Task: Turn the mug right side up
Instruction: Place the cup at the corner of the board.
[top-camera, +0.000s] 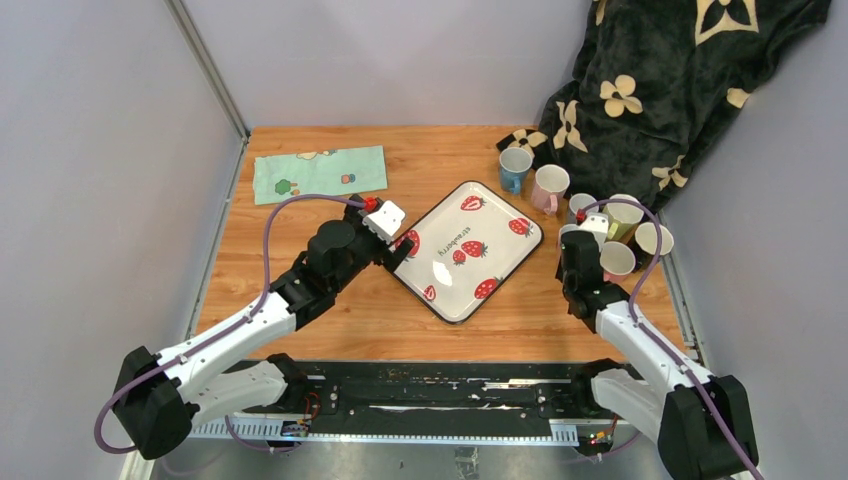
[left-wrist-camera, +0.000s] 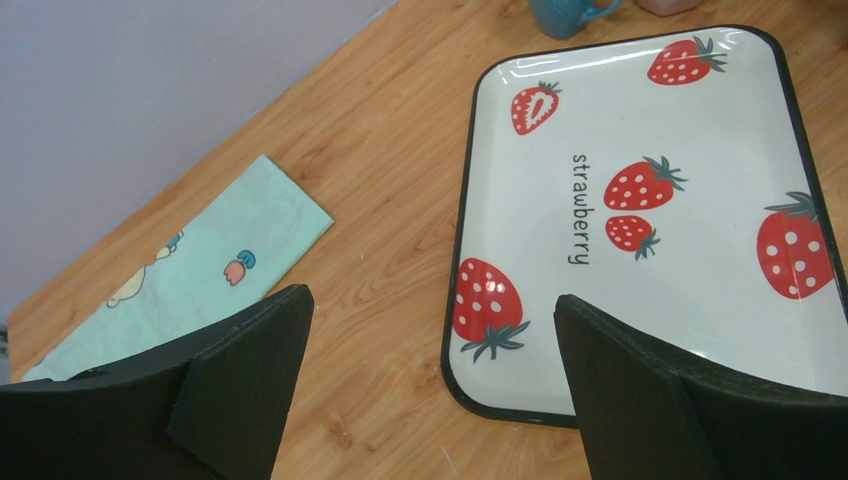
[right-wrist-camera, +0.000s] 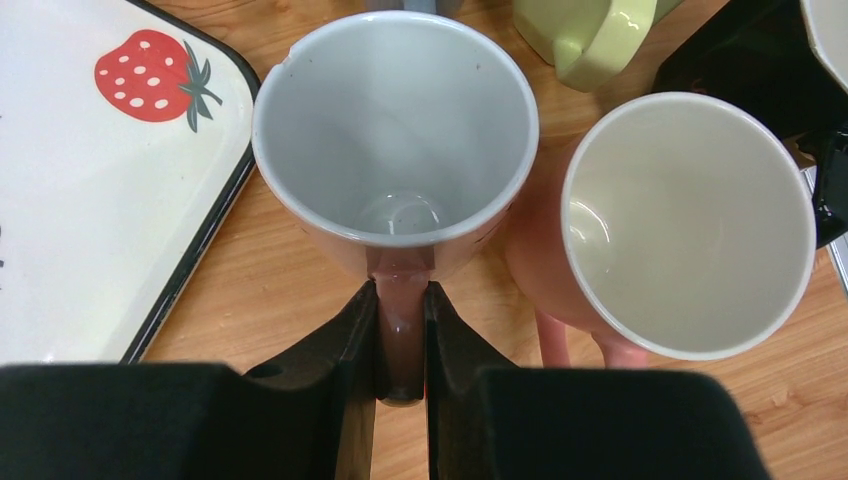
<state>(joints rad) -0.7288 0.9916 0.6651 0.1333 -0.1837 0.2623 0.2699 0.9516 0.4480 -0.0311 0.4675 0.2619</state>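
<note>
A brownish-pink mug with a pale inside stands mouth up on the wooden table, just right of the strawberry tray. My right gripper is shut on its handle, one finger on each side. In the top view this mug is mostly hidden under the right gripper. My left gripper is open and empty, high over the tray's near left corner; it also shows in the top view.
A pink mug stands close on the right of the held one, and a yellow-green mug behind. Several more mugs stand at the back right beside a black flowered blanket. A mint cloth lies at the back left.
</note>
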